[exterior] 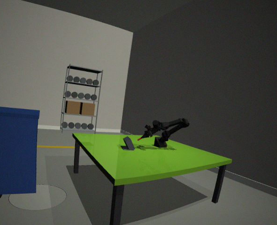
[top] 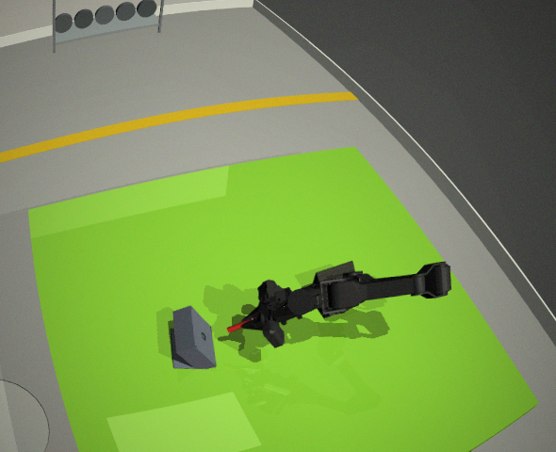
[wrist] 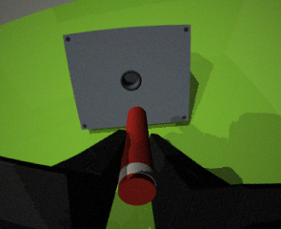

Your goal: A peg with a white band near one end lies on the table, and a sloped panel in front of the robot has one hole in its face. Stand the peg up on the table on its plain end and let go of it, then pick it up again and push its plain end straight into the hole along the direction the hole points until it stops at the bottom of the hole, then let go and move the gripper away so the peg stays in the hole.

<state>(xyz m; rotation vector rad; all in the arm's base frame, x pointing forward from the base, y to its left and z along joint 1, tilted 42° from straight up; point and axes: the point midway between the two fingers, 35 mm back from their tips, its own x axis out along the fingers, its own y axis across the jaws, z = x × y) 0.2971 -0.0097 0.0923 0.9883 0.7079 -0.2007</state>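
My gripper (wrist: 137,139) is shut on the red peg (top: 234,328) (exterior: 139,139) (wrist: 138,129), in the air above the table. The peg's white band (wrist: 137,169) is at the end nearer the wrist camera; its plain end points away from the gripper, toward the panel and tilted downward. The grey sloped panel (top: 195,351) (exterior: 128,143) (wrist: 99,91) stands in front of the gripper. Its one round hole (top: 203,336) (wrist: 130,80) is open and empty. In the wrist view the plain end appears just below the hole; a gap shows between peg and panel in the top view.
The green table (top: 195,252) (exterior: 163,162) bears the panel and the arm's base (exterior: 160,142). Small dark dots mark the panel's corners. Away from the table stand a blue bin (exterior: 12,150) and a shelf rack (exterior: 84,84).
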